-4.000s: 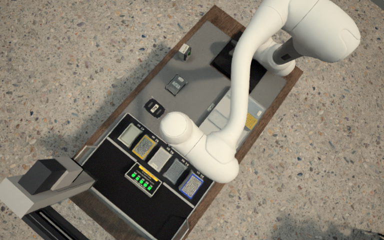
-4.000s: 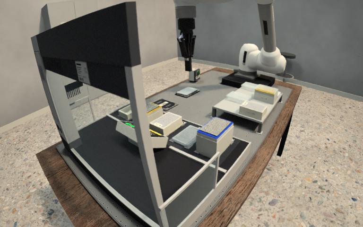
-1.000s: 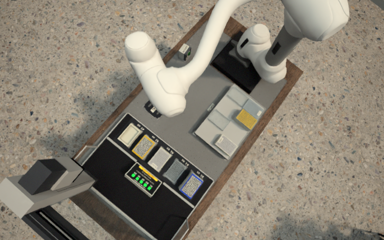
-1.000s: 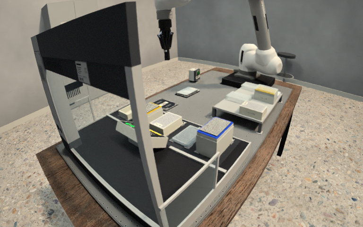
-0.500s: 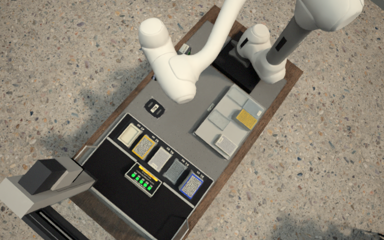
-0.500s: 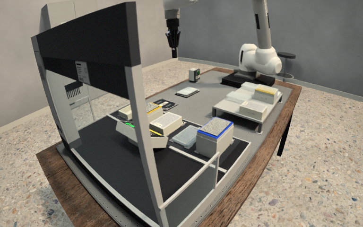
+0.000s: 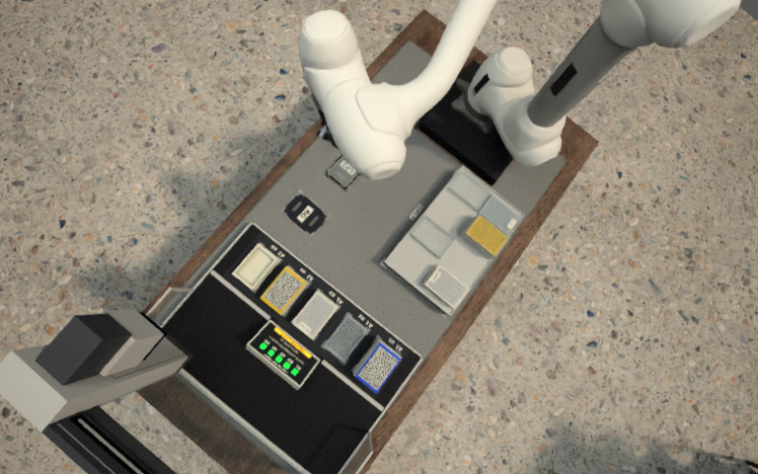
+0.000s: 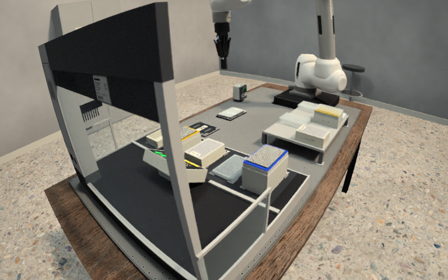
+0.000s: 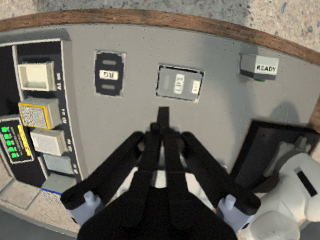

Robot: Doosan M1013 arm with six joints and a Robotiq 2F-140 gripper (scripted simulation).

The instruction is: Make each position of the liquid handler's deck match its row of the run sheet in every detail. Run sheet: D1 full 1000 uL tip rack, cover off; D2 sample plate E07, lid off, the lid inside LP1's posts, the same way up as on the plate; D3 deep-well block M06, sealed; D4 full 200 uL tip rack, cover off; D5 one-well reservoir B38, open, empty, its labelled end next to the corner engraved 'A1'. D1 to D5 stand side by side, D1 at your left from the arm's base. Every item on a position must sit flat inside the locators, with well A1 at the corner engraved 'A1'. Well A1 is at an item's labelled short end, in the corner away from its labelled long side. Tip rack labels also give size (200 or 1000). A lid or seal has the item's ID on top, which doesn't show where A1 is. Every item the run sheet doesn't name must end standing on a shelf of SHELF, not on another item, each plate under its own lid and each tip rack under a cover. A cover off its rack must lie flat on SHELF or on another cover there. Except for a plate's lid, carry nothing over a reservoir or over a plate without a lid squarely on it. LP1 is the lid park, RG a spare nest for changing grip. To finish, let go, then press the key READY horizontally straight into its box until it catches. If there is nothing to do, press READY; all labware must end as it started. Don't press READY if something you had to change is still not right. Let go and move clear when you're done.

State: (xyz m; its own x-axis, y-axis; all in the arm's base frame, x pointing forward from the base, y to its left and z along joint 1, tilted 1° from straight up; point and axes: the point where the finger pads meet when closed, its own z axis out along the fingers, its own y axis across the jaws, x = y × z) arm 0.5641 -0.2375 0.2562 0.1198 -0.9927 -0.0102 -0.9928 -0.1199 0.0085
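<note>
My gripper [image 8: 223, 49] is shut and empty, hanging high above the table's left side. In the wrist view its fingertips [image 9: 163, 116] point down just short of the lid park LP1 [image 9: 179, 83], which holds a clear lid [image 8: 231, 112]. The READY key box [image 8: 239, 91] stands further along towards the arm's base [image 9: 260, 66]. On the deck stand, side by side, a cream reservoir [image 7: 256, 267], a yellow-rimmed tip rack [image 7: 283, 288], a white sealed block [image 7: 316, 314], an uncovered clear plate [image 7: 346, 338] and a blue-rimmed tip rack [image 7: 378, 365].
SHELF [image 7: 455, 242] at the table's right holds a yellow-topped rack [image 7: 487, 234], a white plate [image 7: 445, 285] and flat covers. The black RG nest [image 7: 302, 209] lies between LP1 and the deck. The handler's gantry frame [image 8: 108, 59] stands over the deck. A panel with green lights [image 7: 282, 354] sits in front of the deck row.
</note>
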